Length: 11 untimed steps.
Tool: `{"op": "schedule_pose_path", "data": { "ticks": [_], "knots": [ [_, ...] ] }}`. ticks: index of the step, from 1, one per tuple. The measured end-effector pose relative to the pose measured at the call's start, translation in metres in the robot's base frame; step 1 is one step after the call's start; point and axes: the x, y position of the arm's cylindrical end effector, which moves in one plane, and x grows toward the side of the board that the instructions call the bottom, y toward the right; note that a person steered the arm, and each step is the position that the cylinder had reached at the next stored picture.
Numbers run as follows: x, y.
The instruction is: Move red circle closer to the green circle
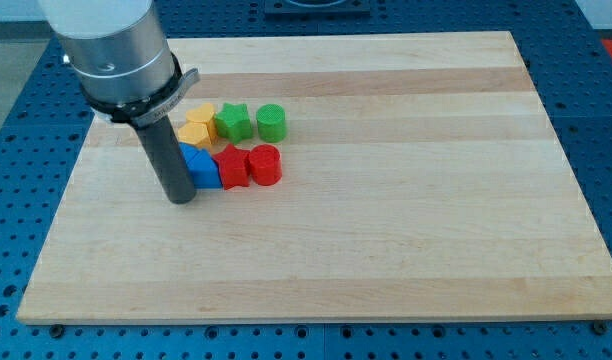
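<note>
My tip (181, 198) rests on the table (406, 250), touching the blue block (201, 167). The red circle (265, 165) lies to its right, just below the green circle (271, 122). No end effector jaws exist.

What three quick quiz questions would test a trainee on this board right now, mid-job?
1. True or false: my tip touches the red circle.
2. Which block lies directly between the blue block and the red circle? A) green star B) red star C) yellow block
3. Fill in: the green circle lies toward the view's ____ from the red circle.

Key:
1. False; my tip is at the view's left end of the cluster, beside the blue block.
2. B
3. top
</note>
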Motion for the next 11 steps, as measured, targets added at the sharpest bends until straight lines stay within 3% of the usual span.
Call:
{"op": "schedule_pose_path", "data": {
  "ticks": [9, 10, 11],
  "knots": [
    [0.004, 0.035],
    [0.007, 0.033],
    [0.038, 0.018]
  ]
}}
